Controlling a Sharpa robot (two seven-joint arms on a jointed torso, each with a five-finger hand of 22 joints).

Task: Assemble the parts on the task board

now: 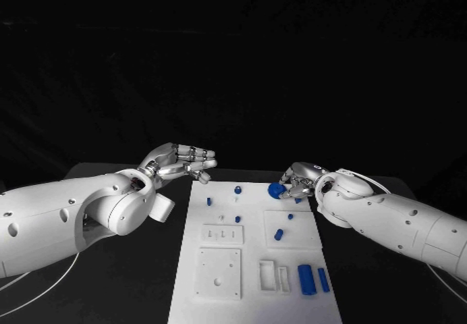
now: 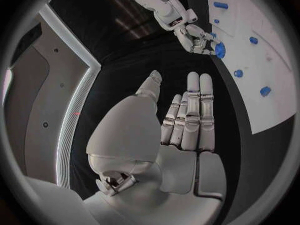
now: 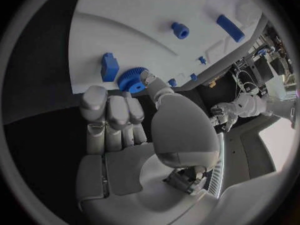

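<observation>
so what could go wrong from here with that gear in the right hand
1. The right hand pinches the blue gear only at its fingertips, at the far edge of the task board; a slip could drop it onto the black table.
2. A small blue block sits right beside the gear and might get knocked.
3. The left hand holds nothing beside the board, so it offers no backup.

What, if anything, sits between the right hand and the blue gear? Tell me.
Nothing visible. The right hand is already at the blue gear on the far right corner of the board; its fingertips touch the gear in the right wrist view. A small blue block sits beside the gear, not between them.
</observation>
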